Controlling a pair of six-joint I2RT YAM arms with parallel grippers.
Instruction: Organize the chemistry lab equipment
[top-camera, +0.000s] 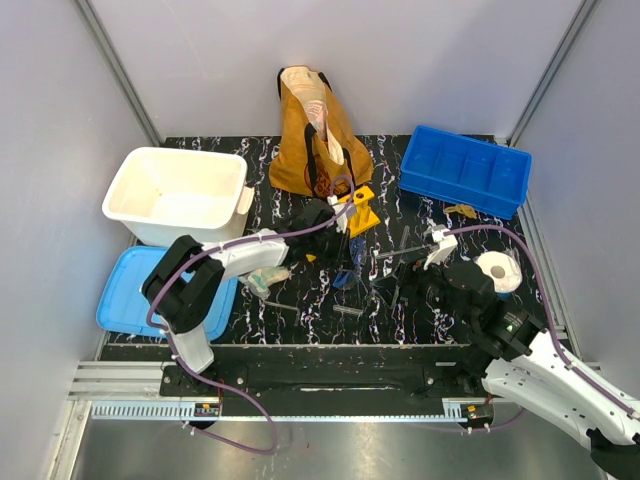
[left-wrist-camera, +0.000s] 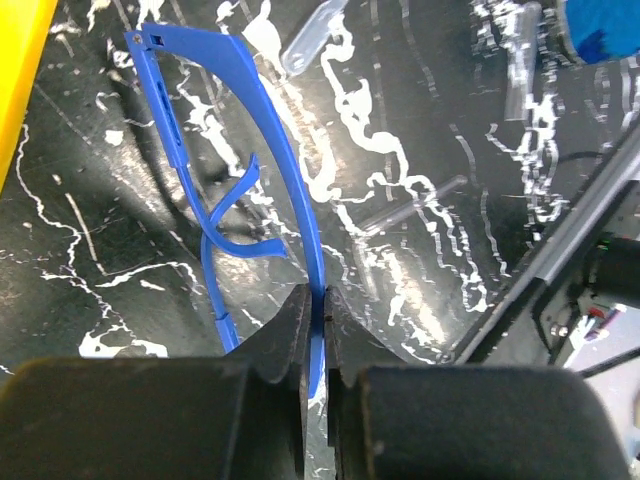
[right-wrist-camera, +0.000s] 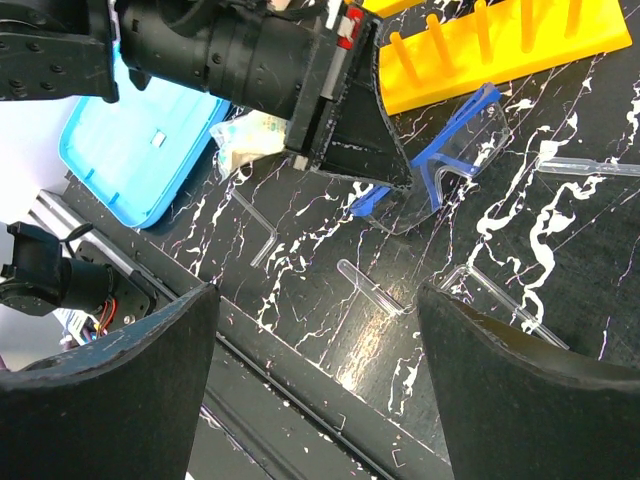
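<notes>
Overhead, the desk (top-camera: 310, 325) was a glossy black slab veined with white. One yellow rack (top-camera: 360, 212) of hard plastic stood near its middle, just in front of one slumped mustard tote bag (top-camera: 315, 130). One deep white tub (top-camera: 175, 190) and one flat pale blue lid (top-camera: 125, 290) sat at the left. One blue compartment tray (top-camera: 465, 170) lay at the back right, and one white roll (top-camera: 497, 270) lay near the right arm.

From the left wrist, the left end effector (left-wrist-camera: 315, 305) was pressed together on the thin rim of the blue-framed safety glasses (left-wrist-camera: 290, 165) — smooth, curved plastic against the marbled desk. A yellow edge of the rack showed at the far left. Three clear tubes (left-wrist-camera: 415, 205) lay scattered beyond, slim and round-ended.

From the right wrist, the right end effector (right-wrist-camera: 320, 390) hung spread wide, its two matte black fingers (right-wrist-camera: 110, 400) pinching nothing. Four clear tubes lay loose on the desk below — one straight tube lay between the fingers. The single pair of glasses showed a transparent lens and lay just beside the rack, whose slim pegs stood upright in a row.
</notes>
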